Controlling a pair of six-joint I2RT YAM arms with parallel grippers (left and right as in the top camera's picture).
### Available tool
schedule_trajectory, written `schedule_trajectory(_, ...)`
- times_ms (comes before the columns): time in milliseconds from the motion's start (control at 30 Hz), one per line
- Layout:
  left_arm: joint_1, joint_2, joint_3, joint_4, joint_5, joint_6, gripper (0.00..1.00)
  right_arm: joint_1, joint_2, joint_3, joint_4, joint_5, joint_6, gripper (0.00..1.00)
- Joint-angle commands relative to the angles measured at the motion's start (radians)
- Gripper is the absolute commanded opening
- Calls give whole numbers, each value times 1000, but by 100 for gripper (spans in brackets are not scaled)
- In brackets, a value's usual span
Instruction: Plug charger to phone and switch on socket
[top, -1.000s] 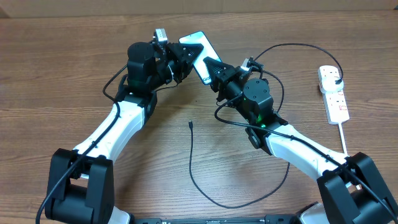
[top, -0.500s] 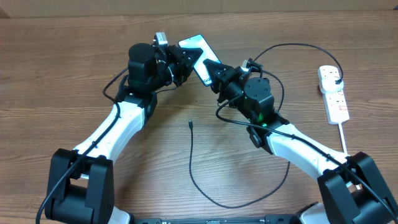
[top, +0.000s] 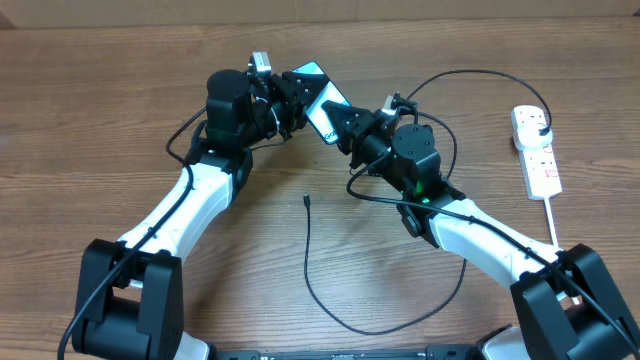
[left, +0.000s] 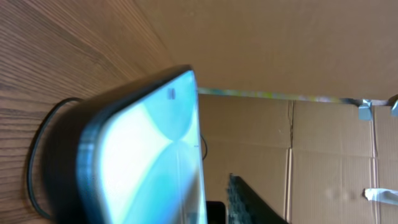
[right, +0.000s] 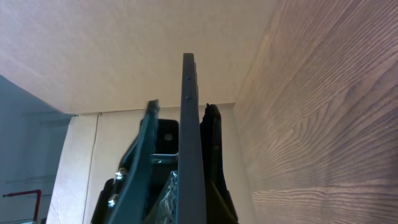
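The phone (top: 318, 92) has a lit light-blue screen and stands tilted up off the table between both grippers. My right gripper (top: 340, 122) is shut on its lower end; the right wrist view shows the phone (right: 189, 137) edge-on between the jaws (right: 181, 107). My left gripper (top: 288, 98) is open around its left side. In the left wrist view the screen (left: 149, 149) is left of centre, with a gap to the one visible finger (left: 249, 199). The charger's connector tip (top: 306, 200) lies loose on the table. Its cable (top: 370, 330) loops round to the black plug (top: 541, 122) in the socket (top: 540, 160).
The socket's thick white cord (top: 553, 225) runs toward the front right. The charger cable (top: 470, 72) arcs behind the right arm. A black cable loop (left: 34, 155) lies on the wood beside the phone. Cardboard walls (left: 298, 155) stand behind the table.
The phone has tipped up from lying nearly flat and now looks narrower, its top shifted left. The right gripper has barely moved. The left arm stayed put.
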Motion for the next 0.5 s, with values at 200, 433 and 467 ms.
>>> schedule_trajectory(200, -11, -23, 24, 32, 35, 27, 5, 22, 16, -8, -20, -139, -31, 4)
schedule_trajectory(433, -2, -23, 24, 32, 35, 26, 4, -5, 10, -8, -14, -229, -239, 100)
schedule_trajectory(467, 5, -23, 24, 31, 37, 27, 4, -23, 3, -8, -22, -249, -285, 100)
